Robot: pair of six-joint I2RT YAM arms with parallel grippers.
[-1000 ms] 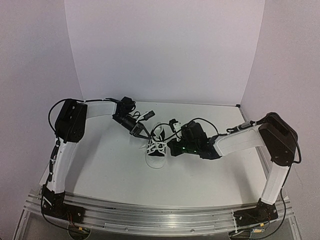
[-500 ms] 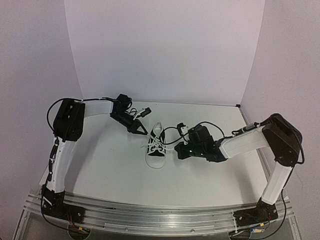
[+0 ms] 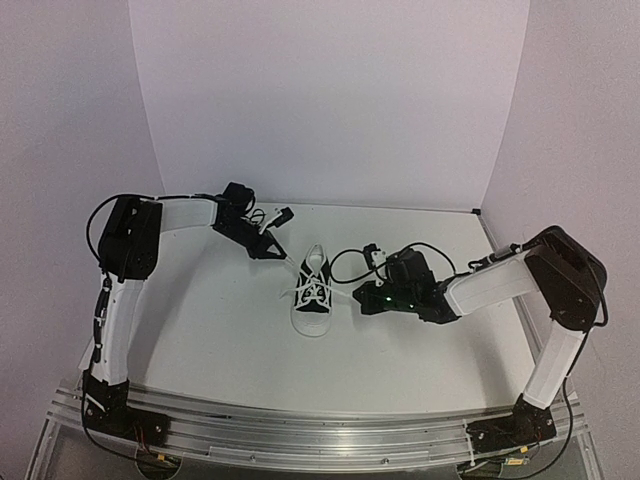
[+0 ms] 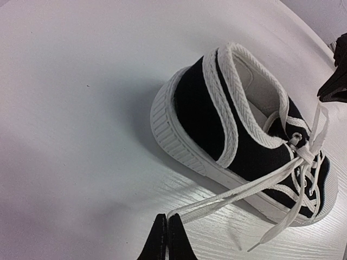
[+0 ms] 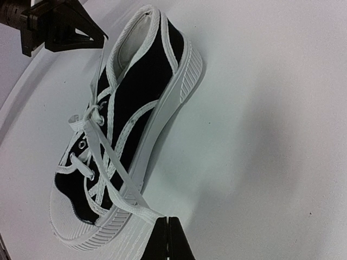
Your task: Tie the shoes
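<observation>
1. At the middle of the bench point(image 3: 220, 335), the black sneaker point(image 3: 313, 300) stands upright with its toe toward the near edge.
2. Left pincer point(image 3: 282, 255) sits beyond the heel, to the far left, and is clamped on a white lace point(image 4: 227, 197).
3. Right pincer point(image 3: 356, 296) sits just right of the sneaker, pinching the other lace point(image 5: 108, 162).
4. Versus a second ago, both pincers stand farther from the sneaker and the laces are drawn outward. The sneaker has barely shifted.

- A black sneaker point(image 3: 313, 300) is sitting toe-near at the middle of the white worktop point(image 3: 220, 330), its white laces point(image 3: 298, 291) trailing out to both sides.
- The left gripper point(image 3: 281, 254) is hovering just behind it, fingers point(image 3: 274, 249) pinched together.
- The right gripper point(image 3: 358, 296) is reaching in low from the right.
</observation>
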